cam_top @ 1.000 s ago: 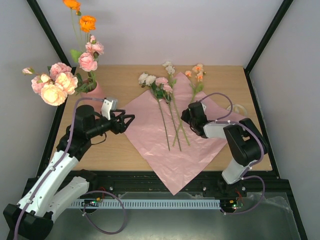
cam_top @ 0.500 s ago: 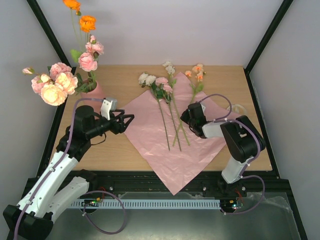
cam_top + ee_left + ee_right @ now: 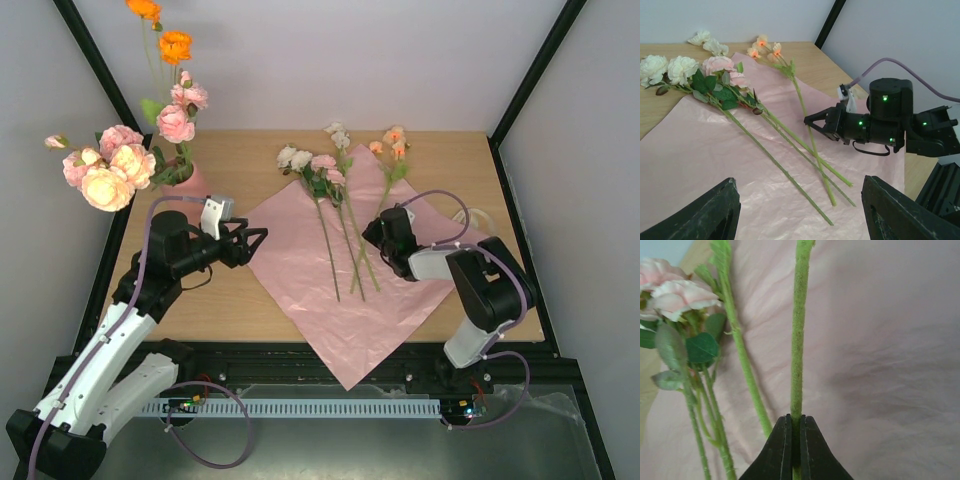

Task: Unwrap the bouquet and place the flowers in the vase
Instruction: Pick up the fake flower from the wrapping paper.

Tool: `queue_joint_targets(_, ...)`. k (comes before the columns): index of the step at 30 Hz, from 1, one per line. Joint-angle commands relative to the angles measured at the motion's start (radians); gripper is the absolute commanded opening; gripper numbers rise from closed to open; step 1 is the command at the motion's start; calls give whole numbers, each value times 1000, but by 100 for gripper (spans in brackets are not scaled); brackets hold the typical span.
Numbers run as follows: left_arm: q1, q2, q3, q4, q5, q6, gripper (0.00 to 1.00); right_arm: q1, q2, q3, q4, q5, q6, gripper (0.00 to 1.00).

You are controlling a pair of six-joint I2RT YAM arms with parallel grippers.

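Right hand [image 3: 795, 418], ajar before, now tight on one flower stem [image 3: 799, 340].

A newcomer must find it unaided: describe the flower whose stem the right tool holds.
Find the pink sheet spread across the wooden table; several long-stemmed flowers lie on it. Take the one farthest right, whose green stem the right tool is shut on. It alone carries small peach-orange blooms, while its neighbours have cream or pink ones.
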Motion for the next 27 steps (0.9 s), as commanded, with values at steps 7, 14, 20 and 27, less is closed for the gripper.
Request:
queue_joint_targets(7,-5,-7,-5,-16,-28,11,99,-3,-199,-61,51,71,-49,1)
queue_joint_targets(14,-5,-11,2,-11,-35,-3,99,0,-341,-107,59,135,-186,1)
queue_joint_targets(20,-5,-14,3,-5,-104,-19,100,12,-475,-154,81,167,-369,1)
queue_joint_targets(27,-5,-15,-5,69,-32,-71,99,48,-628,-159,66,120,-515,1)
